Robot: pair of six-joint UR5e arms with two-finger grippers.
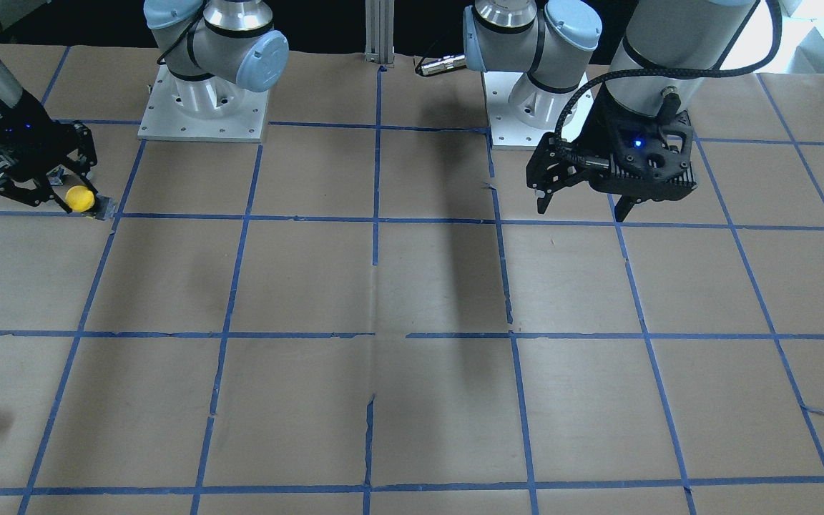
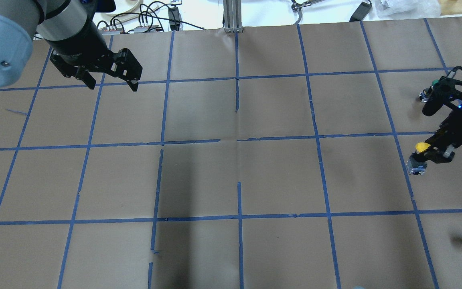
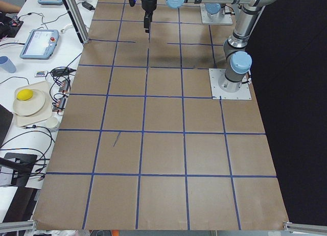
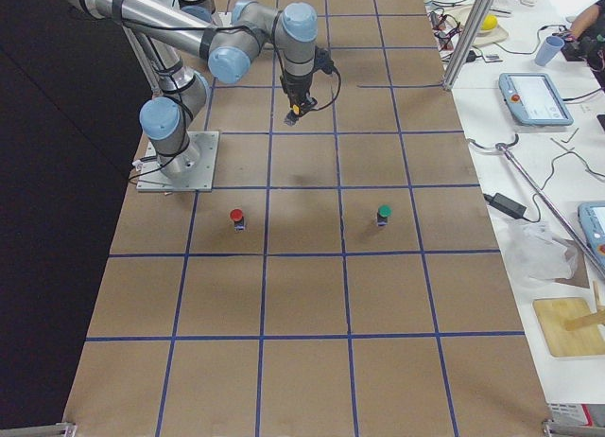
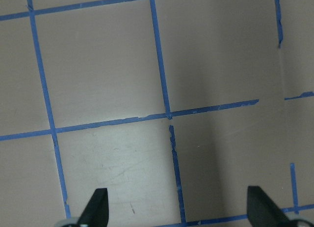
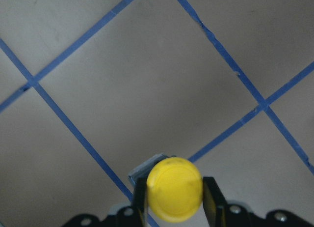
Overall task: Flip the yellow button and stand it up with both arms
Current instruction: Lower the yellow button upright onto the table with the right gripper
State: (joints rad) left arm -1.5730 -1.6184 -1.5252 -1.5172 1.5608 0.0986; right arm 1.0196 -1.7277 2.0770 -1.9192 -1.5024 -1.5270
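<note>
Grasp: right end effector (image 2: 429, 154) pinches yellow button (image 6: 174, 187), clear of tabletop (image 2: 255, 180).
Left end effector (image 2: 113, 86): wide, empty.
Remaining: flip, standing.

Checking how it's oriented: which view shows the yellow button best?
Right wrist-mounted: the yellow button is close, large and sharp, cap facing the camera. Front-facing and overhead show it small and partly hidden; the side views barely show it.

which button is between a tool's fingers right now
The yellow-capped button, gripped by the right tool; the red button and green button stand free on the table.
</note>
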